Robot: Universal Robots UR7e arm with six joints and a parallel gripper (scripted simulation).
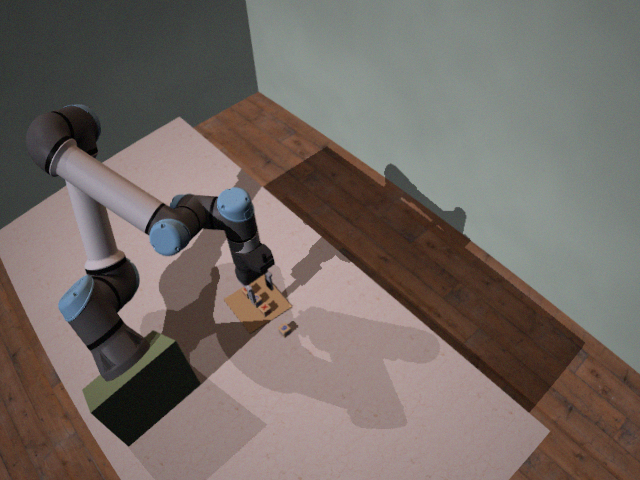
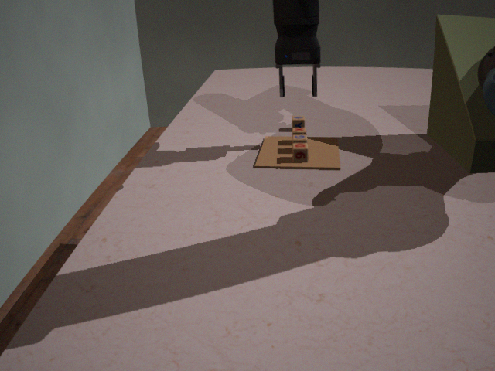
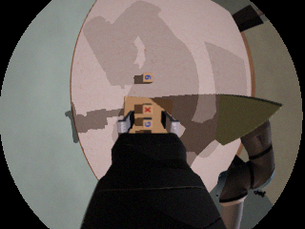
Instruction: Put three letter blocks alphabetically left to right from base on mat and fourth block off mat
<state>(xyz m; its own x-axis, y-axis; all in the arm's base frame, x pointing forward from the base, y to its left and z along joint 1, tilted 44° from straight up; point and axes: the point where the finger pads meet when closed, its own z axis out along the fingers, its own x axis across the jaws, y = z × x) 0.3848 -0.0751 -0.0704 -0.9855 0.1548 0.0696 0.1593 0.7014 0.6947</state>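
Tool hanging wide open and empty above three blocks lined up on the mat

The counter (image 2: 240, 279) is carrying a thin tan mat (image 2: 323, 158) that is lying flat; it looks light and easily dragged, so it is best left untouched. Above it the tool (image 2: 298, 86) is hovering with its jaws fully spread and nothing between them. On the mat, three blocks (image 2: 299, 142) are sitting in a close, straight row, running from 6 o'clock to 12 o'clock in the exterior view. The fourth block (image 1: 287, 328) is resting on the counter, off the mat, at about 4 o'clock from it in the top view. The blocks look like small, stiff wooden cubes, probably light and not fragile; two opposite side faces would be the place to pinch one, squarely, keeping the letter up. The letters are small, but a red X can be read on one of the blocks on the mat.
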